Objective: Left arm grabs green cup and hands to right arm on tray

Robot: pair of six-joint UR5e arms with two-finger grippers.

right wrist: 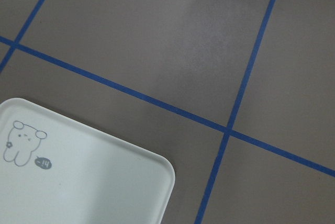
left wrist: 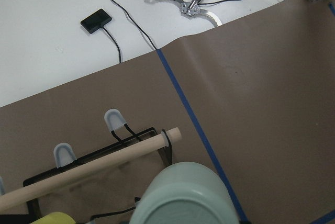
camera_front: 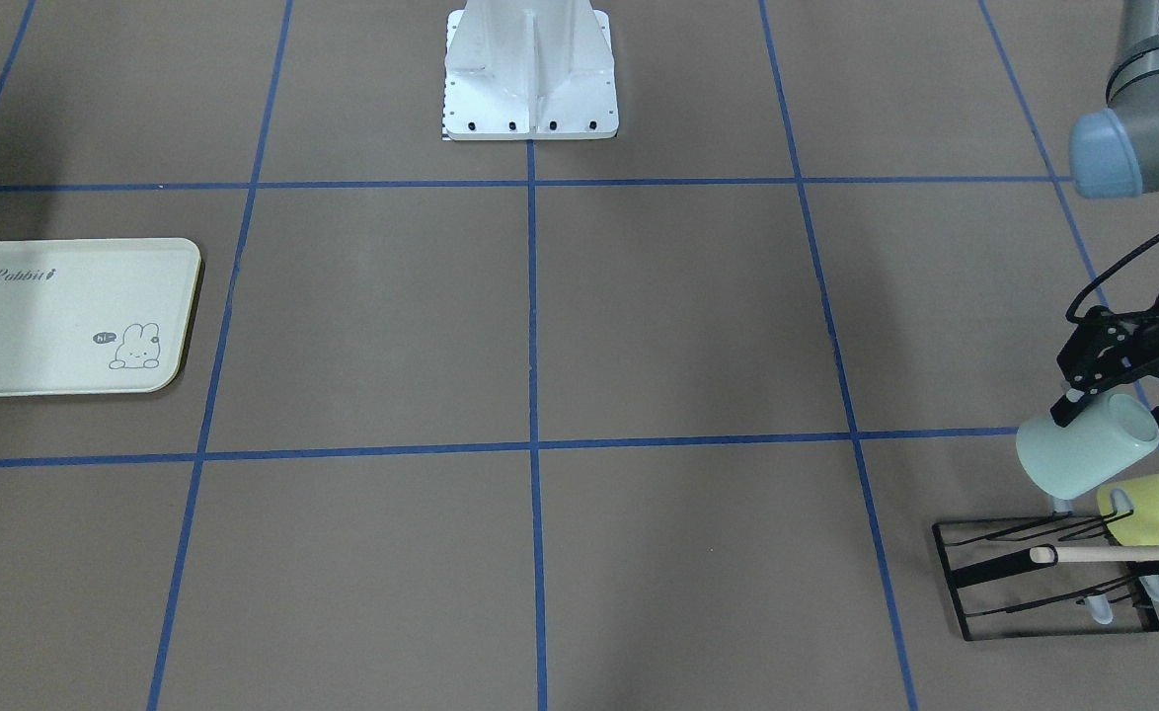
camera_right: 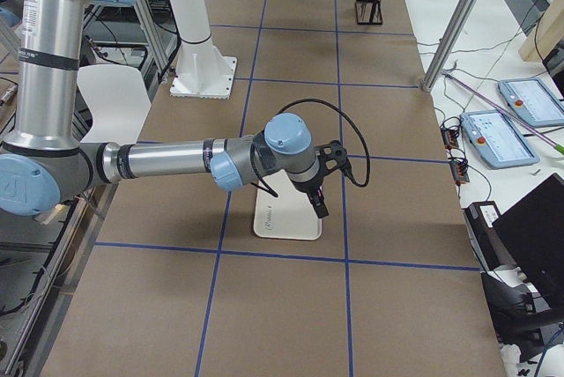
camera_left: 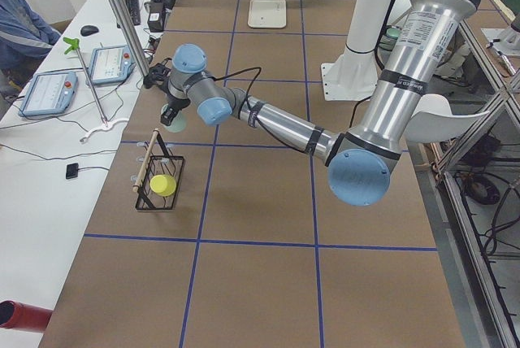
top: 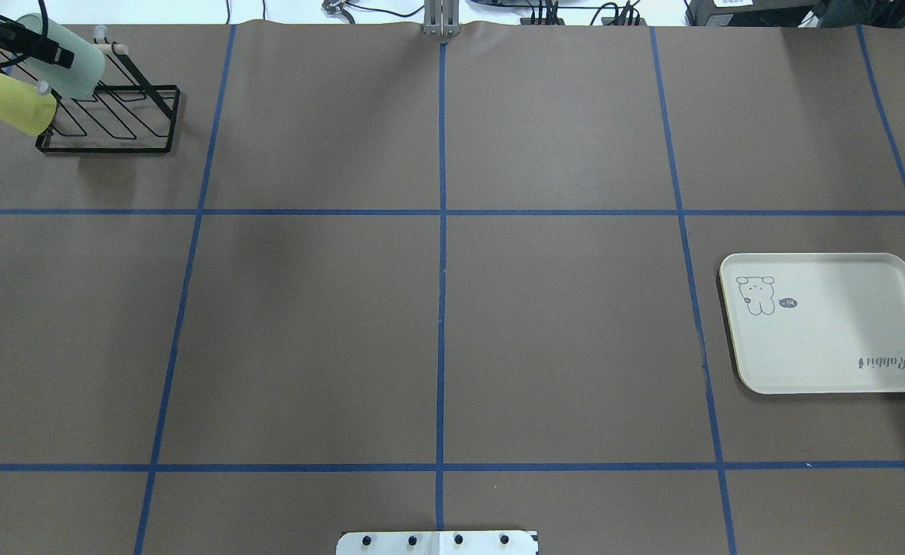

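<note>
The pale mint-green cup (camera_front: 1083, 459) is tilted on its side just above the black wire rack (camera_front: 1043, 583) at the table's far left corner. My left gripper (camera_front: 1122, 415) is shut on it, its black fingers on either side of the base end. The cup also shows in the overhead view (top: 75, 65) and fills the bottom of the left wrist view (left wrist: 180, 198). The cream tray (camera_front: 66, 316) lies empty on the robot's right side. My right gripper (camera_right: 319, 207) hovers over the tray (camera_right: 286, 223); I cannot tell whether it is open or shut.
A yellow-green cup (camera_front: 1157, 506) hangs on the rack beside the mint one, with a wooden rod (camera_front: 1122, 554) across the rack's top. The white robot base (camera_front: 530, 74) stands at the table's near-robot edge. Blue tape lines grid the brown table.
</note>
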